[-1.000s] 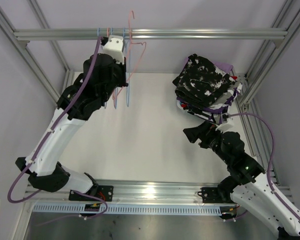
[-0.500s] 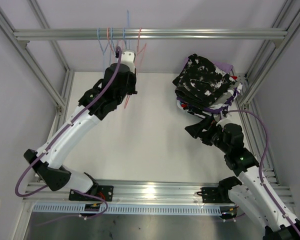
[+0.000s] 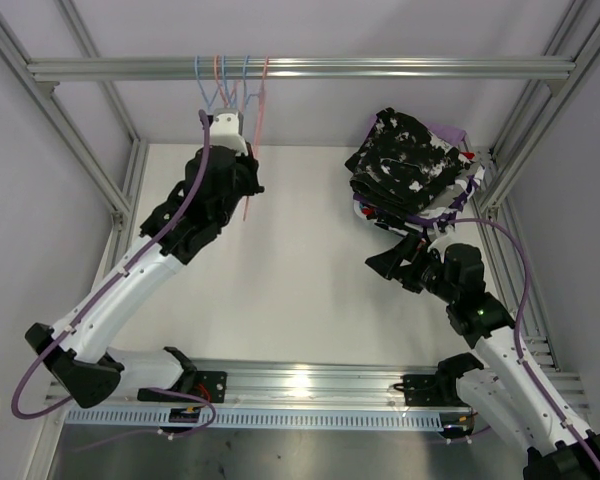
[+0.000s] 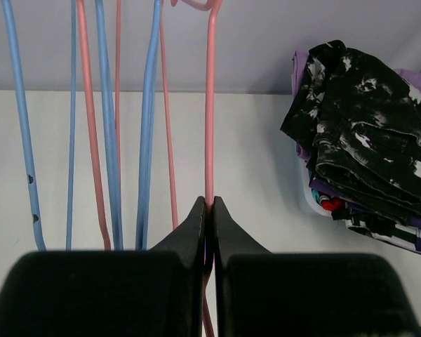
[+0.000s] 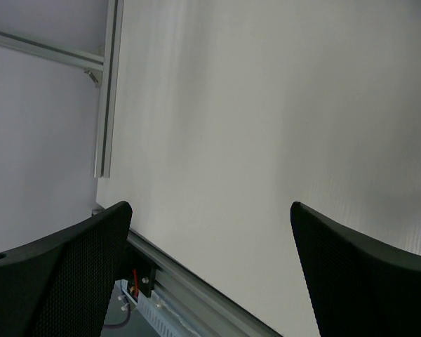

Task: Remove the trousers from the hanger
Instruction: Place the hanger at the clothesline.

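White tabletop under a metal rail along the far edge. At the far right corner, trousers in one folded pile: black pair with white blotches on top, with lilac, print and a scrap of red peeking out beneath. Above the far left corner, blue and pink hangers on the rail, all bare as far as the views show, with no cloth on any of them.

Right tool low over the tabletop, near the right edge and just on the near side of the pile, spread wide and holding nothing. Left tool up among the hangers, pressed together on the thin rod of the pink hanger, itself bare.

Looks done, or all but done: every pair in sight already off and stacked, none left hanging. Leaves, at a guess, only letting go of the pink hanger and drawing the left arm clear of the rail. Cannot tell whether the pile holds every pair, with the lower layers mostly hidden under the top one.
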